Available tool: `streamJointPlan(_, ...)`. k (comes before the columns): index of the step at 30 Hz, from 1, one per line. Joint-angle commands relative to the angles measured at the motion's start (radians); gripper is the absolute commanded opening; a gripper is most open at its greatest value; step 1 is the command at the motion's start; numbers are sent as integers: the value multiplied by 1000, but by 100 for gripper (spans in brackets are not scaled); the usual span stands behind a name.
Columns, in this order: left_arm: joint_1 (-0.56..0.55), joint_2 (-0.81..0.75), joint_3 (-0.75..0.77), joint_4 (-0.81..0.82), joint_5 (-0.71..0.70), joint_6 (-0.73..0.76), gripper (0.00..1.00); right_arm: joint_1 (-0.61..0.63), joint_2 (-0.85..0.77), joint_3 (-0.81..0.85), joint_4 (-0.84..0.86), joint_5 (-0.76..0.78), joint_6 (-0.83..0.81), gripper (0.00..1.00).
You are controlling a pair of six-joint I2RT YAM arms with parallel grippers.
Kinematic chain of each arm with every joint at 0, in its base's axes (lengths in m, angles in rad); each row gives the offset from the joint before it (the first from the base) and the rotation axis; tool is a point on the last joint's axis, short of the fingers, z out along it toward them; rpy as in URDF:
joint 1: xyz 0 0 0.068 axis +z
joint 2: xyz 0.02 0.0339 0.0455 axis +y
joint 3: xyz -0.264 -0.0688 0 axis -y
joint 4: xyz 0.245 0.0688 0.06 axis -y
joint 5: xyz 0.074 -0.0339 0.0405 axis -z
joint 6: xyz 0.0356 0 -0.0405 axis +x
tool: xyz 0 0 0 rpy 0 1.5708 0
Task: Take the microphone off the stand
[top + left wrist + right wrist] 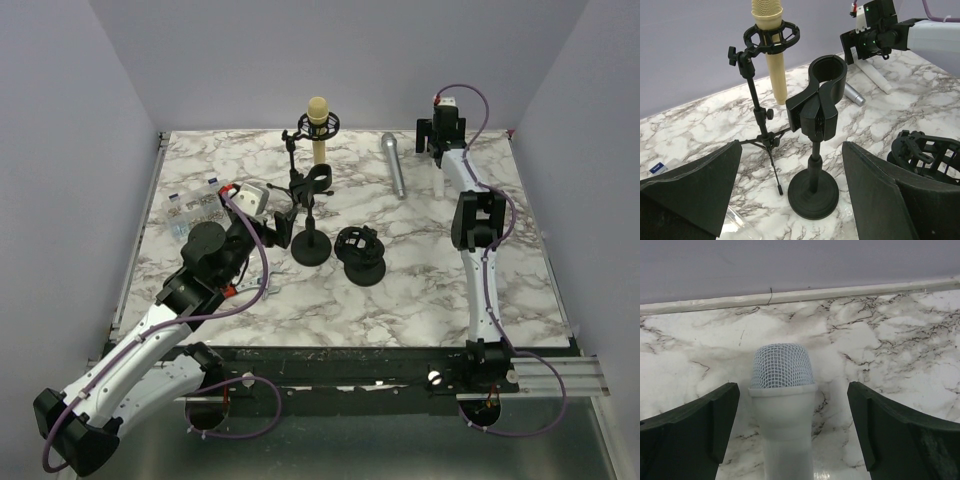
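Observation:
A cream microphone (318,122) stands upright in a black shock mount on a tripod stand (296,180) at the back middle; it also shows in the left wrist view (771,45). My left gripper (277,222) is open and empty. It faces a black round-base stand (815,192) whose clip (822,97) is empty. My right gripper (438,148) is open at the back right. Its fingers (695,422) stand either side of a white mesh-headed microphone (782,400) lying on the table, with a gap on each side.
A grey microphone (393,165) lies on the marble table (520,250) at the back. A black shock mount (360,255) on its own round base sits right of the round-base stand. Clear packets with blue labels (195,205) lie at the left. A raised rim runs along the back edge (840,292).

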Motion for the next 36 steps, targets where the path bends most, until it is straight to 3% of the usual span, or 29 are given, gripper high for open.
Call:
streamJointPlan(1,-12,-37,-1,8,-2,-1,84,-5,-147,-41,-84,3,111,100)
streamJointPlan(13,-17,-79,9,-9,41,-24,86,30,-459,-356,-168,-165,331,100)
streamJointPlan(16,-17,-84,11,-12,52,-32,87,40,-564,-506,-137,-276,419,100)
streamJointPlan(25,-19,-92,22,-24,80,-67,90,60,-928,-1033,181,-720,748,100)
streamJointPlan(31,-18,-92,37,-43,105,-104,93,94,-1086,-1189,362,-872,889,100)
streamJointPlan(36,-19,-94,43,-53,106,-111,94,209,-1163,-1302,543,-957,993,100)
